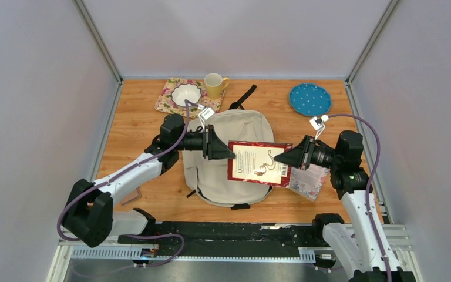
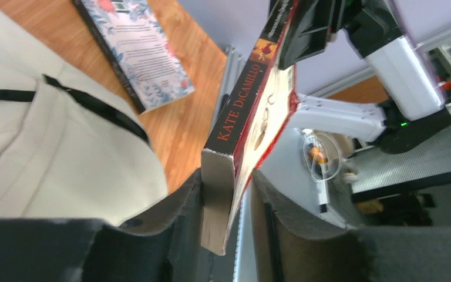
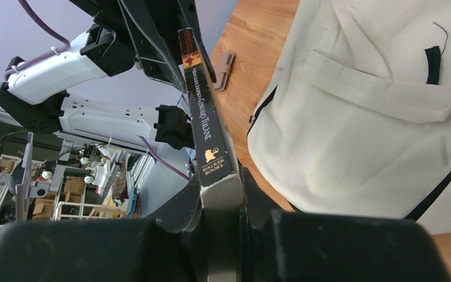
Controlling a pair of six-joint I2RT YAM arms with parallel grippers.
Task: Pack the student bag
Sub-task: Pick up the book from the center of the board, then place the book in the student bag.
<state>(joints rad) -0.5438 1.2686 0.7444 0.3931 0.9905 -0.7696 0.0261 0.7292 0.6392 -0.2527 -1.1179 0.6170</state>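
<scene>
The cream student bag (image 1: 211,173) lies flat in the middle of the table, with black straps and a front pocket. It also shows in the left wrist view (image 2: 47,153) and the right wrist view (image 3: 376,135). A red-covered book (image 1: 258,163) hangs level above the bag's right side. My left gripper (image 1: 230,154) is opening at its left end and my right gripper (image 1: 279,157) is shut on its right end. The left wrist view shows the book's black spine (image 2: 241,126) running out of my left gripper (image 2: 226,176). The right wrist view shows the spine (image 3: 205,123) clamped in my right gripper (image 3: 223,176).
A floral-covered book (image 1: 308,181) lies on the table right of the bag and also shows in the left wrist view (image 2: 138,50). At the back are a blue dotted plate (image 1: 310,98), a yellow mug (image 1: 214,86) and a white bowl (image 1: 186,94) on a floral mat (image 1: 167,104).
</scene>
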